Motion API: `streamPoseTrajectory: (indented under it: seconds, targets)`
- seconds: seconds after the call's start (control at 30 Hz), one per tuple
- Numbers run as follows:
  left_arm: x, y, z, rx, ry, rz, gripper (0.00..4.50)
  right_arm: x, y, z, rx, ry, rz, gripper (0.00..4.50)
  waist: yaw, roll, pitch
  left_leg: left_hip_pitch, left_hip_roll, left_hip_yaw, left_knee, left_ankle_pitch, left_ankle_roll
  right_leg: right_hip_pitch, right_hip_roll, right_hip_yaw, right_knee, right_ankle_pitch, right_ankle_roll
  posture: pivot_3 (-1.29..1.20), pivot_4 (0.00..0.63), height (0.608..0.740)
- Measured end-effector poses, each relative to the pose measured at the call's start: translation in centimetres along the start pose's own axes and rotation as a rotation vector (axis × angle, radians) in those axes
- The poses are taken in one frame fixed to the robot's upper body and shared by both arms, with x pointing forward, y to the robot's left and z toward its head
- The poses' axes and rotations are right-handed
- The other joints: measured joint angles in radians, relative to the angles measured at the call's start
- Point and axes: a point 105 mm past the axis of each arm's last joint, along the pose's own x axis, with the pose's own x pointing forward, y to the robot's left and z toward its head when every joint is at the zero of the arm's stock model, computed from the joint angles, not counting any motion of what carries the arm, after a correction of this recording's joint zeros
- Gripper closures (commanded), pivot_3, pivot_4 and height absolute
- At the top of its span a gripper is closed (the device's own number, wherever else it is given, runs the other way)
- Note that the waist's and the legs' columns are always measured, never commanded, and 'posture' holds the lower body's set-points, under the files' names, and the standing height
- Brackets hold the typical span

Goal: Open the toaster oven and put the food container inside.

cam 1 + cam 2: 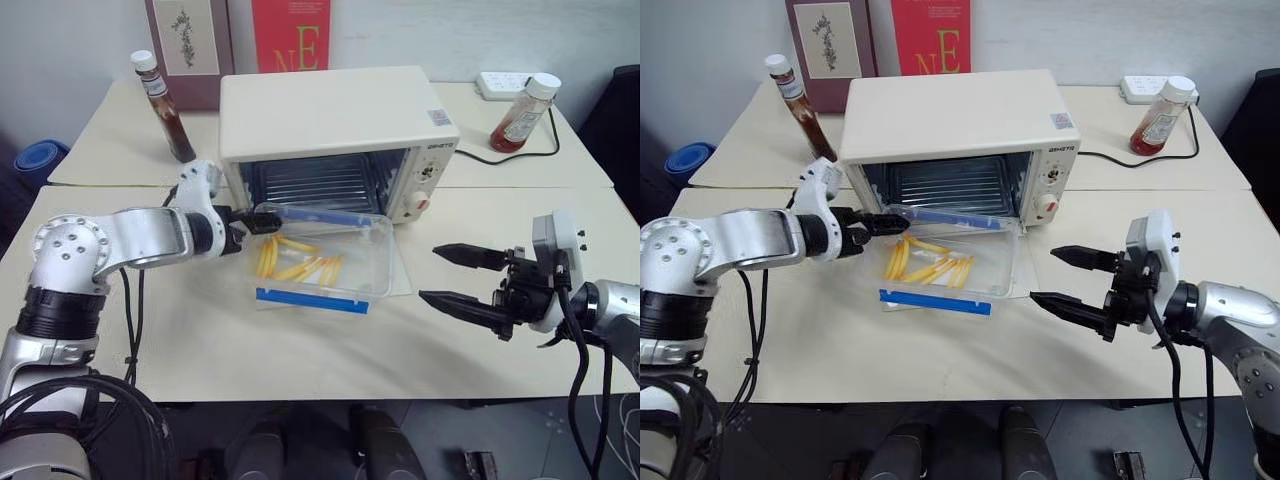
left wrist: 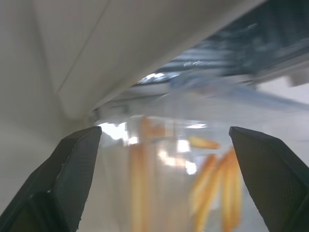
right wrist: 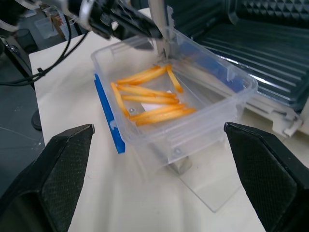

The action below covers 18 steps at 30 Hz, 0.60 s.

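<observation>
Right claw (image 1: 455, 276) gapes; left claw (image 1: 883, 221), seemingly spread, meets food container (image 1: 322, 262) before toaster oven (image 1: 335, 125).

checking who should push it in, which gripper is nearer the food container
Left. The left gripper is at the food container's far-left corner, by the toaster oven opening. The right gripper hangs open, off to the container's right, apart.

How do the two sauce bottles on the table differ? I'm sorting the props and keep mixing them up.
The left bottle is tall and slim with dark brown contents; the right bottle is shorter and stouter with red-orange contents. The left bottle stands beside the toaster oven near the dark book; the right bottle stands by the white power strip. Both have white caps, bear labels and appear to lean in these views.
</observation>
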Motion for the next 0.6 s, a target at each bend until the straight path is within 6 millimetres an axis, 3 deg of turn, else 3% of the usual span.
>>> streamPoseTrajectory:
  seconds: [0.1, 0.23, 0.33, 0.43, 0.47, 0.6]
  targets:
    - [-2.1, -0.6, 1.4, 0.058, -0.093, -0.1, 0.0, -0.3, 0.1, 0.2, 0.026, -0.013, -0.002, 0.93, 0.002, 0.0, 0.0, 0.0, 0.0, 0.0, 0.0, 0.0, 0.001, 0.0, 0.0, 0.0, 0.0, 0.0, -0.001, 0.0, 0.15, 0.74]
    - [-5.6, -2.7, 1.6, 0.138, -0.16, -0.36, 0.87, -0.5, 0.9, 0.7, 0.067, -0.036, 0.029, 2.28, 0.004, 0.0, 0.0, 0.0, 0.0, 0.0, 0.0, -0.001, 0.004, 0.001, 0.0, 0.0, 0.0, -0.001, -0.001, 0.0, 0.15, 0.74]
    - [-7.1, -3.5, -1.3, 0.276, -0.045, -0.492, 1.77, 0.2, 2.4, 0.2, 0.09, -0.015, 0.092, 3.29, 0.001, 0.0, 0.0, 0.001, 0.0, 0.0, -0.001, -0.002, 0.005, 0.001, 0.001, 0.0, -0.001, -0.002, -0.003, 0.0, 0.15, 0.74]
    - [-6.9, -3.0, -4.5, 0.462, 0.123, -0.511, 2.7, 1.3, 3.3, -0.7, 0.117, 0.009, 0.136, 4.3, 0.002, 0.0, 0.0, 0.001, 0.0, 0.0, -0.001, -0.002, 0.005, 0.001, 0.001, 0.0, -0.002, -0.006, -0.011, 0.0, 0.15, 0.74]
    - [-6.7, -2.5, -5.1, 0.497, 0.159, -0.503, 3.02, 1.6, 3.6, -0.9, 0.124, 0.015, 0.15, 4.5, 0.003, 0.0, 0.0, 0.001, 0.0, 0.0, -0.001, -0.001, 0.006, 0.001, 0.001, 0.0, -0.003, -0.007, -0.012, 0.0, 0.15, 0.74]
    - [-5.1, -0.6, -7.6, 0.662, 0.299, -0.487, 4.24, 3.5, 4.4, -1.6, 0.145, 0.011, 0.204, 4.5, 0.002, 0.0, 0.0, 0.0, 0.0, 0.0, -0.001, -0.001, 0.007, 0.003, 0.001, 0.0, -0.005, -0.007, -0.013, 0.0, 0.15, 0.74]
